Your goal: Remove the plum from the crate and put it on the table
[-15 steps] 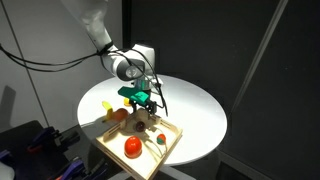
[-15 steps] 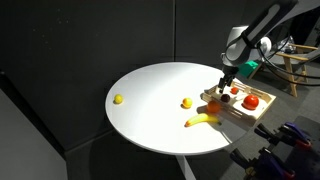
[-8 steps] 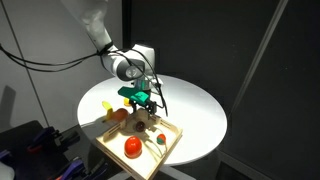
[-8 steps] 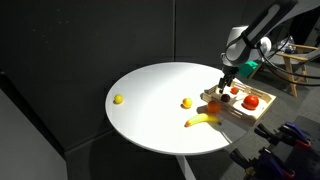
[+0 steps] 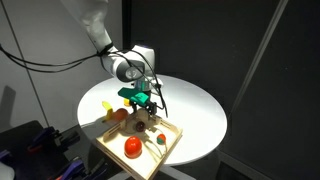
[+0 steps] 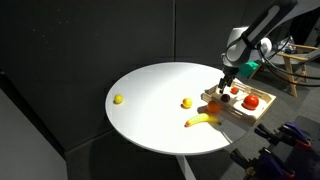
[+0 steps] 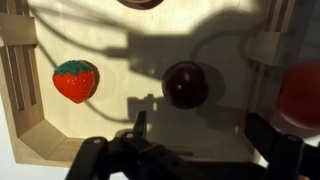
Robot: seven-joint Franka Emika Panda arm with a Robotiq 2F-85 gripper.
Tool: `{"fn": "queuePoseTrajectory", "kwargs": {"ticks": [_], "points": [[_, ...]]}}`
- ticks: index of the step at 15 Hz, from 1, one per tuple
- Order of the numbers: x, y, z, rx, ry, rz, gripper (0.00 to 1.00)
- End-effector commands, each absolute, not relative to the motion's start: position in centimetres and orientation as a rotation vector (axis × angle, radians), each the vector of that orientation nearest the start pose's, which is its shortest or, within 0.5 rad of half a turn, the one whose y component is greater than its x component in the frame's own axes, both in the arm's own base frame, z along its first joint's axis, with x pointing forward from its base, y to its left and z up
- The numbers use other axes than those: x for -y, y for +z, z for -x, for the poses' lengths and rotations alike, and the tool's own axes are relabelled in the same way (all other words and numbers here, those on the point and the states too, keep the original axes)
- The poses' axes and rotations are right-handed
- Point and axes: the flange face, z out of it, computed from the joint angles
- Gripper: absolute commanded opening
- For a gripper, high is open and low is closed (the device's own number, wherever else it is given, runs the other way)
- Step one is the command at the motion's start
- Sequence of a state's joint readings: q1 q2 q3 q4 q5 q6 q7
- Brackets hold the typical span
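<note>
Furniture first: we see the table [image 6: 150, 95], round and white-topped, in both exterior views. Over its edge leans the arm [image 5: 98, 30], its end low above the crate [image 5: 170, 135], a shallow light-wood tray that sits near the table's rim. We find the gripper [image 7: 198, 126] well above the crate's floor. In the wrist view its two dark fingers [image 7: 137, 128] stand wide apart and hold nothing, with bare wood between them. A banana [image 6: 203, 121] lies on the table just beside the crate. An orange ball [image 5: 118, 114] sits at the crate's edge, and we cannot tell whether it is inside or outside the rim. Inside the crate we count a bright red-orange fruit [image 5: 132, 147], a strawberry [image 7: 76, 80] near one side wall, and the plum [image 7: 186, 85]. The plum is dark maroon and round, and it rests on the crate floor just ahead of the open jaws, in line with the gap between the fingers but touching neither. Two small yellow fruits [image 6: 118, 99] lie on the table well apart from the crate.
</note>
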State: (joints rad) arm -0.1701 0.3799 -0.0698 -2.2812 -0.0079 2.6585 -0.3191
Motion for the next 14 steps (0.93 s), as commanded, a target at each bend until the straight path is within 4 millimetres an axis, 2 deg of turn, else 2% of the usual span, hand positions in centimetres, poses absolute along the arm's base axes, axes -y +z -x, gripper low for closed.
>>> {"fn": "queuePoseTrajectory", "kwargs": {"ticks": [1, 14], "points": [[13.5, 18.4, -51.1, 0.142, 0.006, 3.174, 1.00], [14.1, 16.2, -50.3, 0.149, -0.010, 3.158, 1.00]]}}
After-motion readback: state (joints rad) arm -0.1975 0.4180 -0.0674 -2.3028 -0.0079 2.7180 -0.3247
